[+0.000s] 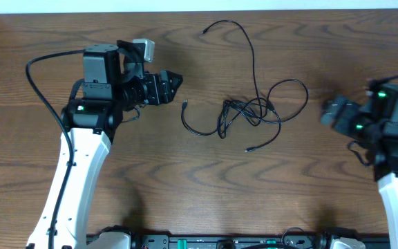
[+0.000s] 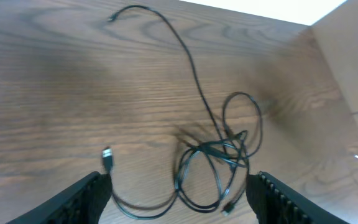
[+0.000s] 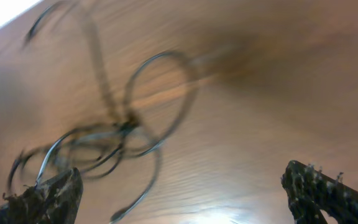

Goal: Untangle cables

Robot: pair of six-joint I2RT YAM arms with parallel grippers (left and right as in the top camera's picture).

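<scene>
The cables (image 1: 251, 111) are thin black cords lying knotted together in the middle of the wooden table, with one long strand looping toward the far edge and small plug ends at the left and front. My left gripper (image 1: 173, 81) is open and empty, left of the knot. In the left wrist view the knot (image 2: 213, 155) lies ahead between my spread left fingers (image 2: 179, 199). My right gripper (image 1: 330, 111) is open and empty, right of the knot. The right wrist view is blurred; the tangle (image 3: 104, 140) shows at the left, ahead of the right fingers (image 3: 185, 193).
The wooden table (image 1: 185, 173) ends at a white far edge (image 1: 206, 5). The thick black wire fixed to my left arm (image 1: 40, 90) arcs out to the left. The robot base bar (image 1: 220, 242) runs along the front edge.
</scene>
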